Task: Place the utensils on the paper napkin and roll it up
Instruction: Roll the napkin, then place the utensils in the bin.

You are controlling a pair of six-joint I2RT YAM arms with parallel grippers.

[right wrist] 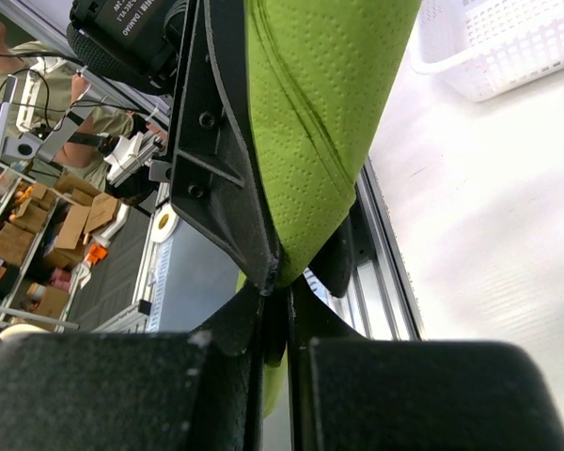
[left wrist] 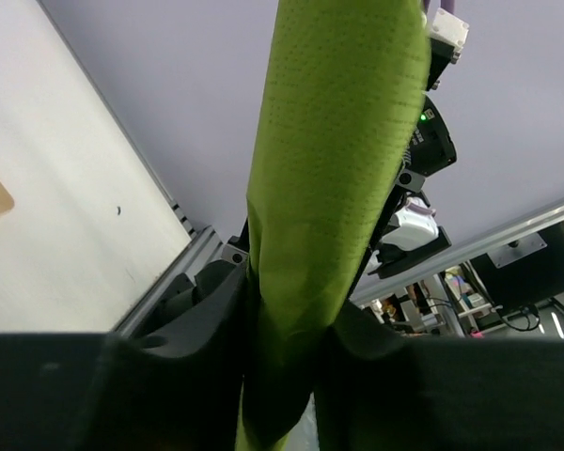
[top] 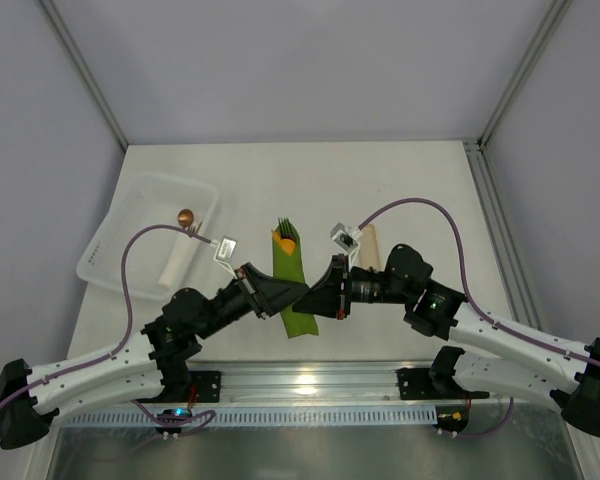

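The paper napkin (top: 287, 262) is seen rolled into a narrow green bundle near the middle of the table (top: 400, 180), lying along the 12-to-6 o'clock line. The tips of the utensils (top: 285, 238) are shown sticking out of its 12 o'clock end, one orange, with dark tines above it; the rest of them is hidden inside the roll.

The bundle is gripped low down from both sides. The left gripper (top: 283, 294) is brought in from 8 o'clock and the right gripper (top: 318, 290) from 4 o'clock, nearly meeting across the roll.

In the left wrist view, the napkin (left wrist: 329, 188) is clamped between the left gripper (left wrist: 282, 376) fingers. In the right wrist view, it (right wrist: 320, 122) is pinched tight by the right gripper (right wrist: 277, 310).

A clear plastic tray (top: 100, 262) is set at 9 o'clock, well apart from the napkin.
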